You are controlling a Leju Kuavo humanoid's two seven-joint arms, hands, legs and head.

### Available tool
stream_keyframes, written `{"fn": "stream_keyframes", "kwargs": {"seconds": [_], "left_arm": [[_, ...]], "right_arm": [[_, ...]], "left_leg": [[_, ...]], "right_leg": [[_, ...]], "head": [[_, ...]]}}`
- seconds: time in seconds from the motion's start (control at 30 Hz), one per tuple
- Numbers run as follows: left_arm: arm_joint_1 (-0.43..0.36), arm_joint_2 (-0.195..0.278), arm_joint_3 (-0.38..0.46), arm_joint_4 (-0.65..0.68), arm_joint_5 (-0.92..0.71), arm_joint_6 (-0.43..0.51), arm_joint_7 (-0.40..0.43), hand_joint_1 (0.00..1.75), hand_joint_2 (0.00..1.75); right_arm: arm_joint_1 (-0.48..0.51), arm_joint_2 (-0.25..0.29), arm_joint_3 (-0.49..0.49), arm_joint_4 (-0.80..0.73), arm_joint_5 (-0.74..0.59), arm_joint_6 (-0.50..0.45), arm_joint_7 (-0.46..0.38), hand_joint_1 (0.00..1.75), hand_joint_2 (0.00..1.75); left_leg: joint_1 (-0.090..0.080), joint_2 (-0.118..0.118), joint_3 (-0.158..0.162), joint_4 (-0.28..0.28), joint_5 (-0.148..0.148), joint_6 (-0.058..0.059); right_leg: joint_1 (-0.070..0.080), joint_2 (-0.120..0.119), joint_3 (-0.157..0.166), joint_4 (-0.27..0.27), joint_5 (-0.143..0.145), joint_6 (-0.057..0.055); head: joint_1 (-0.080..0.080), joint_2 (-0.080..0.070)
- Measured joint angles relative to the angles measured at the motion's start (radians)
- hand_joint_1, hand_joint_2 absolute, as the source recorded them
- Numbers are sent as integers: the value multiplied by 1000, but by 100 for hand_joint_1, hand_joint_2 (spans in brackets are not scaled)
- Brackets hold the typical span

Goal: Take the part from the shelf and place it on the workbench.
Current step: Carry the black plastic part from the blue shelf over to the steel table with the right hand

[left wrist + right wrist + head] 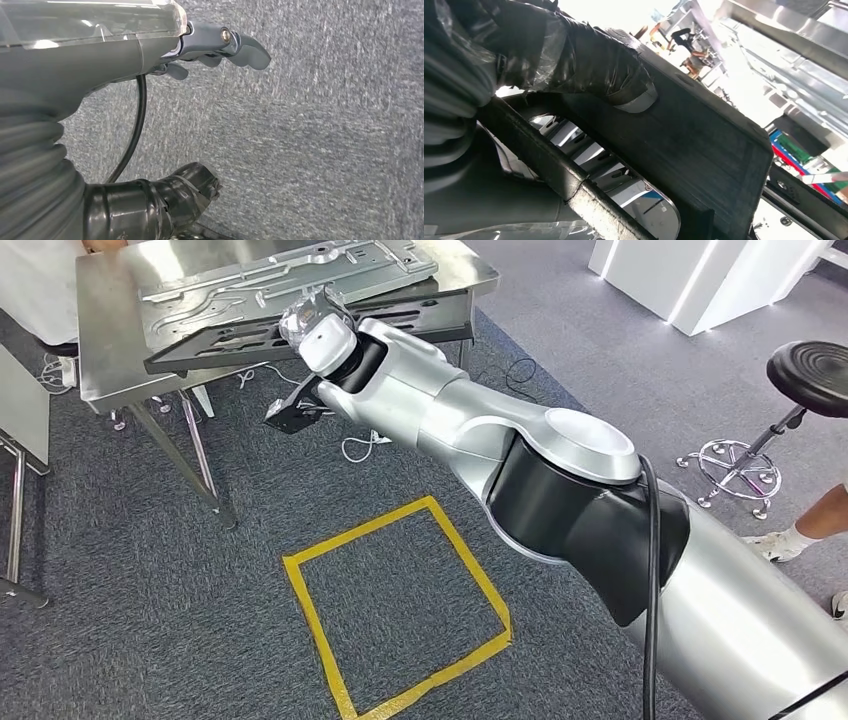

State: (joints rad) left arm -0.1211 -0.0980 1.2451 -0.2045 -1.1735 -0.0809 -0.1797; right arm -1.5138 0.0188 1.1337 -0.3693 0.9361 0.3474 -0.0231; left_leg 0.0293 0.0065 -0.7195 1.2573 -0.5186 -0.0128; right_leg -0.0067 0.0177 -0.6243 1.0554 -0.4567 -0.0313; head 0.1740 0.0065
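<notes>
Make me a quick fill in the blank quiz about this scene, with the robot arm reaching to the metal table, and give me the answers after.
1. The right hand holds the black frame at the edge of the steel ____.
2. A silver metal part lies on ____ of the metal table.
3. The tape square on the carpet is ____.
4. The left hand hangs above grey ____.

Answers: workbench; top; yellow; carpet

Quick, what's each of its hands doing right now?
Left hand: holds nothing, fingers apart, over grey carpet.
Right hand: grips the black frame at the metal table.
</notes>
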Motion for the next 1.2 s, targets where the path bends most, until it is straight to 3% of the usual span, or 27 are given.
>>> {"fn": "stream_keyframes", "kwargs": {"seconds": [0.07, 0.1, 0.17, 0.27, 0.33, 0.4, 0.43, 0.47, 0.53, 0.6, 0.67, 0.77, 0.83, 0.9, 0.93, 0.97, 1.0, 1.03, 1.1, 1.2], "left_arm": [[1, 0, 0, 0, -1, 0, 0, 0, 175], [1, 0, 0, 0, -1, 0, 0, 0, 175], [1, 0, 0, 0, -2, 0, 0, 0, 175], [4, -2, 0, 0, -3, 0, 0, 0, 175], [6, -4, 0, 0, -3, 0, 0, 0, 175], [6, -5, 0, 0, -3, 0, 0, 0, 175], [6, -6, 0, 0, -3, 0, 0, 0, 175], [7, -6, 0, 0, -3, 0, 0, 0, 175], [10, -8, 0, 0, -3, 1, 0, 0, 175], [11, -10, 0, 0, -3, 1, 0, 0, 175], [11, -11, 0, 0, -3, 1, 0, 0, 175], [10, -13, 0, 0, -4, 1, 0, 0, 175], [10, -13, 0, 0, -7, 1, 0, 0, 175], [11, -11, 0, 0, -10, 1, 0, 0, 175], [11, -11, 0, 1, -10, 2, 0, 0, 175], [11, -10, 0, 1, -10, 2, 0, 0, 175], [10, -10, 0, 1, -11, 2, 0, 0, 175], [10, -10, 0, 0, -11, 2, 0, 0, 175], [11, -9, 0, 1, -11, 2, 0, 0, 175], [11, -9, 0, 1, -12, 2, 1, 0, 175]], "right_arm": [[-3, -5, -1, 0, 2, 2, -5, 175, 175], [-6, -7, -1, 0, 3, 4, -8, 175, 175], [-9, -13, -2, 0, 4, 8, -12, 175, 175], [-12, -21, -5, 0, 5, 11, -20, 175, 175], [-16, -27, -8, -1, 5, 12, -23, 175, 175], [-16, -30, -9, -1, 6, 15, -27, 175, 175], [-14, -32, -9, -1, 7, 17, -29, 175, 175], [-12, -34, -9, -1, 7, 18, -31, 175, 175], [-13, -37, -10, -1, 9, 19, -34, 175, 175], [-18, -38, -11, -1, 12, 20, -37, 175, 175], [-18, -38, -12, -2, 16, 22, -39, 175, 175], [-17, -37, -13, -3, 19, 26, -38, 175, 175], [-18, -32, -14, -3, 21, 25, -33, 175, 175], [-15, -21, -14, -3, 23, 25, -29, 175, 175], [-11, -15, -14, -3, 24, 25, -29, 175, 175], [-7, -9, -14, -3, 24, 25, -28, 175, 175], [-3, -3, -14, -3, 24, 24, -27, 175, 175], [-1, 3, -14, -3, 24, 23, -25, 175, 175], [0, 13, -14, -3, 27, 21, -21, 175, 175], [2, 27, -15, -3, 33, 20, -20, 175, 175]], "left_leg": [[-11, -2, 51, -132, 74, 21], [-16, -3, 72, -180, 88, 28], [-21, -3, 89, -215, 86, 32], [-15, -1, 103, -240, 90, 35], [-11, 1, 113, -252, 93, 39], [-11, 1, 114, -251, 89, 43], [-11, 1, 115, -249, 86, 44], [-11, 0, 115, -246, 83, 44], [-11, -2, 118, -237, 74, 41], [-14, -3, 118, -230, 66, 35], [-16, -2, 116, -229, 65, 27], [-17, -3, 114, -222, 54, 14], [-15, -3, 80, -146, 13, 6], [-11, -3, 14, -18, -37, -2], [-9, -3, -14, 29, -45, -6], [-6, -3, -25, 39, -34, -9], [-3, -2, -16, 7, -3, -13], [1, -2, 9, -55, 39, -16], [1, -3, 64, -178, 87, -18], [-6, -9, 83, -218, 87, -3]], "right_leg": [[6, 1, 10, -1, -8, 1], [7, 1, 12, -1, -10, 3], [8, 1, 11, -5, -9, 10], [8, -2, 6, 4, -20, 26], [7, -6, -36, 91, -66, 35], [3, -7, -106, 219, -114, 42], [1, -8, -129, 256, -117, 45], [-1, -8, -136, 256, -101, 47], [-4, -11, -94, 147, -24, 43], [0, -14, -39, 31, 21, 35], [6, -14, -21, -3, 20, 28], [-1, -16, -8, -24, 24, 14], [-8, -17, 5, -39, 27, 5], [-9, -15, 8, -39, 25, 0], [-9, -13, 10, -38, 23, 0], [-10, -12, 11, -36, 20, 1], [-12, -11, 13, -32, 15, 5], [-14, -10, 15, -27, 10, 9], [-16, -10, 15, -15, -2, 21], [-12, -9, 13, -12, -6, 37]], "head": [[0, 0], [0, 0], [0, 0], [0, 0], [0, 0], [0, 0], [0, 0], [0, 0], [0, 0], [0, 0], [0, 0], [0, 0], [0, 0], [0, 0], [0, 0], [0, 0], [0, 0], [0, 0], [-1, 0], [-2, 0]]}}
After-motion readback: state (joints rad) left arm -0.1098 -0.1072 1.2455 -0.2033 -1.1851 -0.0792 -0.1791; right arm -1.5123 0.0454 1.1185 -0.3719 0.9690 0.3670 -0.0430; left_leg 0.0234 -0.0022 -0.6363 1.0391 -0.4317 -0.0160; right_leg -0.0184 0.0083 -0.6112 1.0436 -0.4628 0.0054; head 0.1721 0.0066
